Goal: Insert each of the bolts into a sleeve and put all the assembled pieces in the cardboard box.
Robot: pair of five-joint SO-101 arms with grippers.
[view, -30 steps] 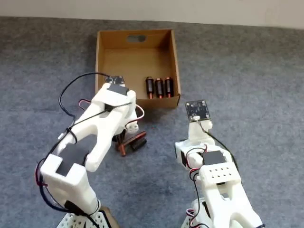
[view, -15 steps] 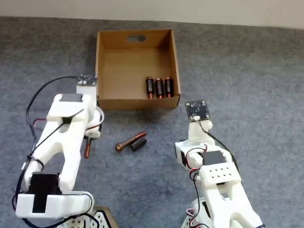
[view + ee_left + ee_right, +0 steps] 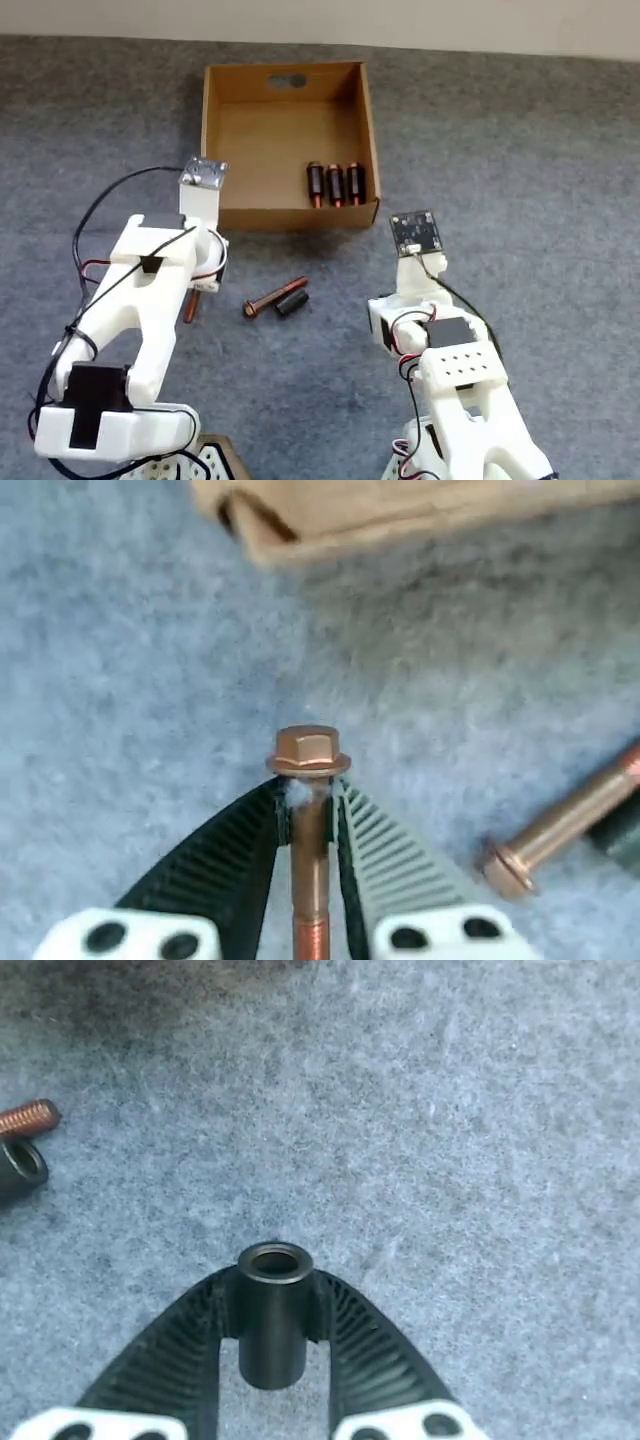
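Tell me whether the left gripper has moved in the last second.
Yes: the left gripper swung leftward, from the loose bolt to the cardboard box's front-left corner.

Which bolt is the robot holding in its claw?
The bolt clamped in the left gripper, hex head sticking out. The other loose bolt lies on the carpet beside a black sleeve.
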